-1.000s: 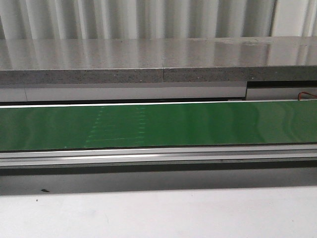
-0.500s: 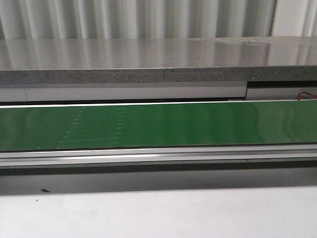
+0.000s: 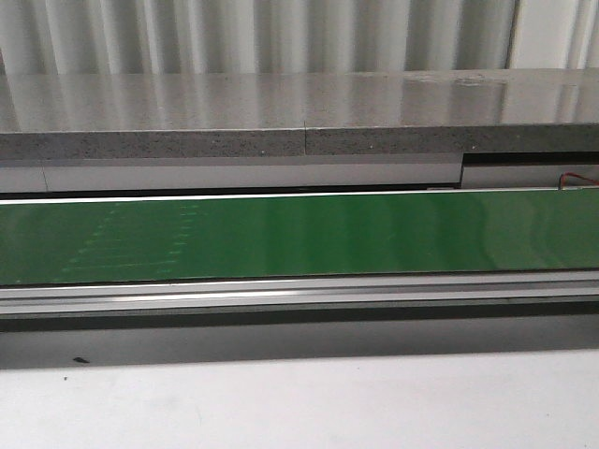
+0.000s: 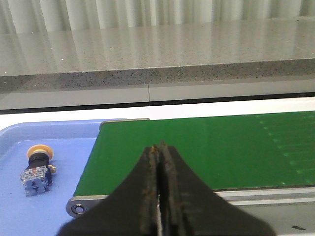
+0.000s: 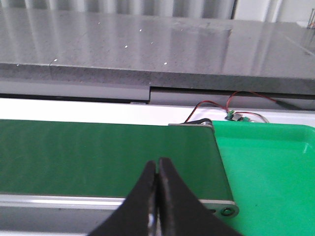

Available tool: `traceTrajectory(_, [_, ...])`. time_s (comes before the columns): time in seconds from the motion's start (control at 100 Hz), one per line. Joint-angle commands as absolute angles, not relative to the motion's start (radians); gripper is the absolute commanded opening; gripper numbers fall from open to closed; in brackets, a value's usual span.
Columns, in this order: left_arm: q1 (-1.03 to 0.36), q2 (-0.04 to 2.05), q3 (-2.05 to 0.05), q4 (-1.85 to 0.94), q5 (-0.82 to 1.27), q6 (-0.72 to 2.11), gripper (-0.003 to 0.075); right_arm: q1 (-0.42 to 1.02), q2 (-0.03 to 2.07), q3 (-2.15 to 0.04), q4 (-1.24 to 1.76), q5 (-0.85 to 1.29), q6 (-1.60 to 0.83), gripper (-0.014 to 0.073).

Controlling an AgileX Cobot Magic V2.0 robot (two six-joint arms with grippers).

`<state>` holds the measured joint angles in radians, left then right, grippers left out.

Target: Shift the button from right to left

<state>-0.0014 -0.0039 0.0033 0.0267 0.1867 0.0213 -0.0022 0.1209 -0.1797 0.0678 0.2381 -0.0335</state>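
The button, with a yellow cap, black collar and grey-blue block, lies on its side in the blue tray beside the left end of the green belt. It shows only in the left wrist view. My left gripper is shut and empty, over the near edge of the belt, apart from the button. My right gripper is shut and empty, over the belt near its right end. No gripper shows in the front view.
A green tray sits past the belt's right end, with red and black wires behind it. A grey stone ledge runs behind the belt. White tabletop lies in front of the conveyor's metal rail.
The faint dotted pattern on the belt has shifted to the left in the front view. Nothing else has moved.
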Motion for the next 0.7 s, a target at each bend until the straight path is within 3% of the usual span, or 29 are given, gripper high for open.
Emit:
traceTrajectory(0.0, [-0.007,-0.036,0.042,0.026,0.109,0.013,-0.0021,-0.038,0.131,-0.151,0.057,0.038,-0.043,-0.0068])
traceTrajectory(0.29, [-0.007,-0.036,0.042,0.026,0.109,0.013,-0.002,-0.105,0.017,0.01,0.051,-0.027,-0.043,-0.0068])
traceTrajectory(0.69, [-0.007,-0.036,0.042,0.026,0.109,0.013,-0.002,-0.105,-0.03,0.008,0.03,0.04,-0.043,-0.0068])
